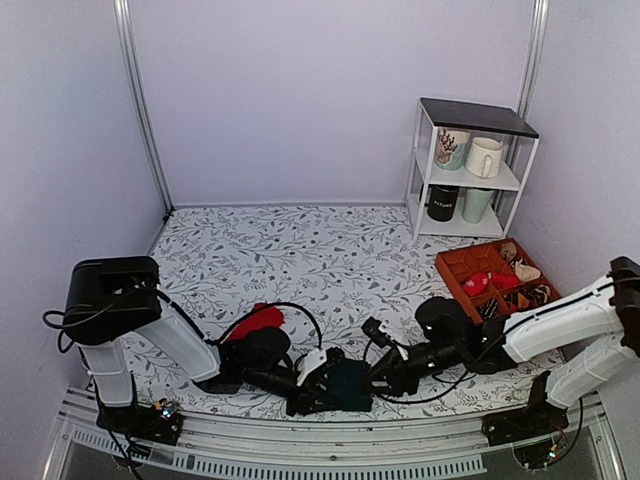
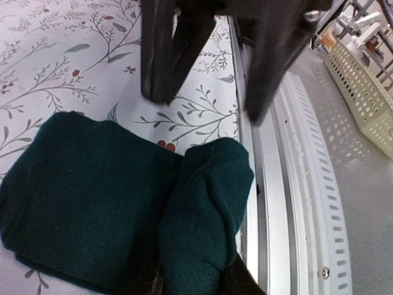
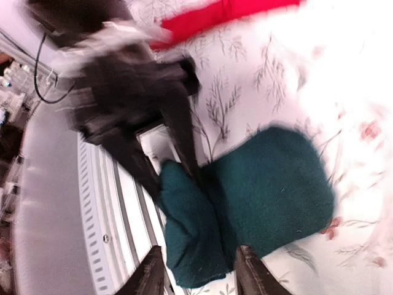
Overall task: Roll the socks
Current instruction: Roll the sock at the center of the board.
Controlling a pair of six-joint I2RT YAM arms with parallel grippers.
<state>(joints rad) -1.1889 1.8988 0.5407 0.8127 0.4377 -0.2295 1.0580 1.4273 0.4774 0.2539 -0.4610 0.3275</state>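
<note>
The teal sock (image 1: pixel 350 385) lies folded at the table's (image 1: pixel 300 250) near edge, with the red sock (image 1: pixel 255 322) farther back on the left. The left hand is clamped on the teal sock's bunched end. The right hand (image 2: pixel 209 101) hovers over it, fingers apart.

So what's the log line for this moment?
teal sock folded; red sock aside; left gripper clamped on teal sock; right gripper astride teal sock
</note>
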